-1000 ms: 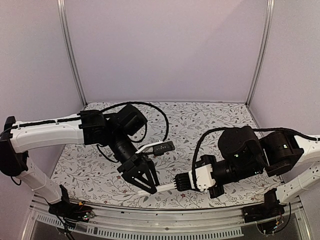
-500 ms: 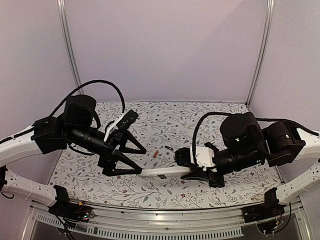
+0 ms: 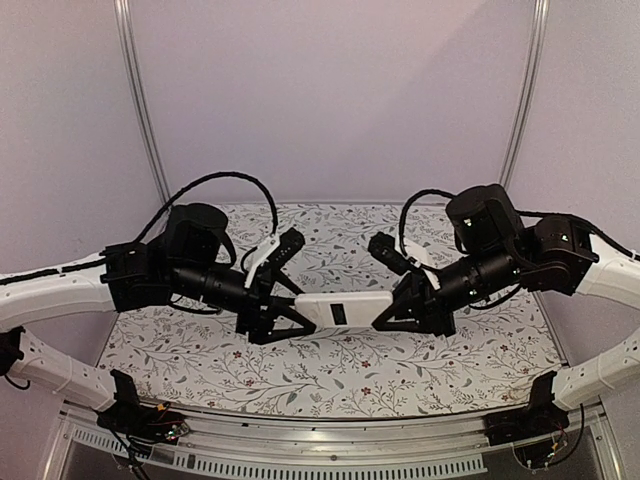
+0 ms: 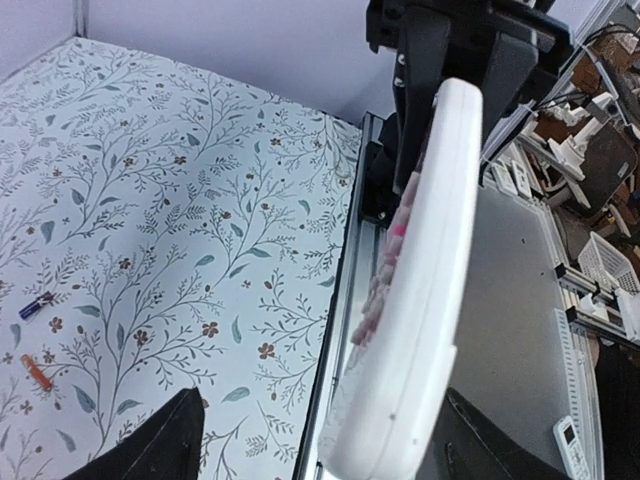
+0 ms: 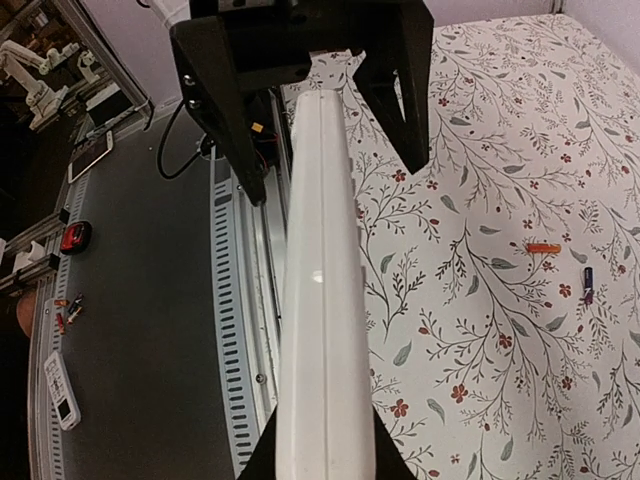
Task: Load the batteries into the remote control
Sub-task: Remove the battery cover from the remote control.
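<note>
- While my right gripper [image 3: 386, 312] pinches one end of the remote control [image 3: 345, 308], my left gripper [image 3: 300, 314] gapes wide around the other end, not closed on it.
- It hangs above the desk's middle, recess [image 3: 339, 313] facing the desk's near edge. I judge it light, stiff and smooth, best held by its long edges.
- Batteries [image 5: 545, 248], reddish-orange and dark [image 5: 588, 280], lie loose on the desk, away from its near edge; tiny, likely to roll.

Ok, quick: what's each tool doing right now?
Left tool: open, fingers straddling one end of the remote control.
Right tool: closed on the remote control's other end.
</note>
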Controlling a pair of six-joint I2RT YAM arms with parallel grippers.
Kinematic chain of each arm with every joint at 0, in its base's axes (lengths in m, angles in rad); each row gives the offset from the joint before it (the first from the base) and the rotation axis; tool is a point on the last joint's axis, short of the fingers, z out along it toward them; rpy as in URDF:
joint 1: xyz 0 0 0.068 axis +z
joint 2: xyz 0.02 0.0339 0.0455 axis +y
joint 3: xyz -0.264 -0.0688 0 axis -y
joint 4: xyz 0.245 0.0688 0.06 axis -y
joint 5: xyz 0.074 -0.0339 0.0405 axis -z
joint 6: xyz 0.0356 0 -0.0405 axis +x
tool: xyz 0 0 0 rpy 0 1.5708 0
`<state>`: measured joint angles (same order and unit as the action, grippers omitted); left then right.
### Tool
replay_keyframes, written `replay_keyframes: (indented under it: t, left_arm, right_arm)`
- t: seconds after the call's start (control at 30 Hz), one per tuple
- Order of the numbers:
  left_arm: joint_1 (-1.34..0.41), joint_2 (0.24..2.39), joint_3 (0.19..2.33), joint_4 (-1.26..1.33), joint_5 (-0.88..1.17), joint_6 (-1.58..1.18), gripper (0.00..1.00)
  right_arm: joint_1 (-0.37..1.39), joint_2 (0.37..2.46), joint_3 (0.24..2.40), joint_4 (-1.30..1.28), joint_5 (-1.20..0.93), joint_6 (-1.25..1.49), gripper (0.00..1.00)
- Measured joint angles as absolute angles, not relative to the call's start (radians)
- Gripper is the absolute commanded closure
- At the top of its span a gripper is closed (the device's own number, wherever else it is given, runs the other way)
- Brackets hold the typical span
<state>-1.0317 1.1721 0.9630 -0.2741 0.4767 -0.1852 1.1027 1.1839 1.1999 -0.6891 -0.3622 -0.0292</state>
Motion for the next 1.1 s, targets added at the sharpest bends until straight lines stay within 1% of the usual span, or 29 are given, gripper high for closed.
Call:
replay_keyframes:
  t: [0.07, 0.1, 0.17, 0.27, 0.33, 0.5, 0.6, 0.63, 0.73, 0.8, 0.87, 0.97, 1.03, 1.1]
  left_arm:
    - [-1.032, 1.202, 0.968, -0.265, 0.476, -0.194, 0.28]
    - [-1.032, 1.213, 0.97, -0.262, 0.474, -0.198, 0.32]
    - [-1.033, 1.219, 0.97, -0.247, 0.463, -0.209, 0.37]
    - [-1.032, 1.215, 0.969, -0.213, 0.434, -0.233, 0.44]
    - [-1.026, 1.205, 0.96, -0.177, 0.424, -0.25, 0.52]
    - [-1.012, 1.185, 0.926, -0.102, 0.414, -0.296, 0.59]
    - [-1.003, 1.185, 0.911, -0.068, 0.416, -0.321, 0.69]
    - [-1.0, 1.185, 0.908, -0.06, 0.417, -0.332, 0.71]
    - [-0.984, 1.184, 0.9, -0.039, 0.423, -0.352, 0.69]
    - [-0.971, 1.184, 0.892, -0.023, 0.432, -0.367, 0.66]
    - [-0.96, 1.183, 0.881, -0.004, 0.438, -0.377, 0.59]
    - [-0.949, 1.183, 0.874, 0.017, 0.442, -0.399, 0.45]
    - [-0.947, 1.184, 0.874, 0.025, 0.445, -0.402, 0.38]
    - [-0.946, 1.188, 0.874, 0.036, 0.456, -0.415, 0.37]
  right_arm:
    - [1.096, 1.184, 1.2, -0.688, -0.389, -0.01, 1.0]
    - [1.087, 1.184, 1.2, -0.688, -0.406, 0.002, 1.0]
    - [1.067, 1.184, 1.197, -0.679, -0.434, 0.022, 1.0]
    - [1.027, 1.182, 1.185, -0.651, -0.473, 0.056, 1.0]
    - [1.009, 1.181, 1.178, -0.64, -0.493, 0.076, 1.0]
    - [0.995, 1.179, 1.17, -0.617, -0.519, 0.107, 1.0]
    - [0.984, 1.178, 1.163, -0.604, -0.527, 0.123, 1.0]
    - [0.978, 1.177, 1.159, -0.598, -0.532, 0.129, 1.0]
    - [0.959, 1.171, 1.145, -0.579, -0.544, 0.147, 1.0]
    - [0.947, 1.167, 1.137, -0.568, -0.559, 0.158, 1.0]
    - [0.939, 1.164, 1.132, -0.562, -0.564, 0.166, 1.0]
    - [0.934, 1.161, 1.131, -0.556, -0.573, 0.175, 1.0]
    - [0.934, 1.16, 1.131, -0.549, -0.579, 0.182, 1.0]
    - [0.934, 1.161, 1.131, -0.542, -0.585, 0.189, 1.0]
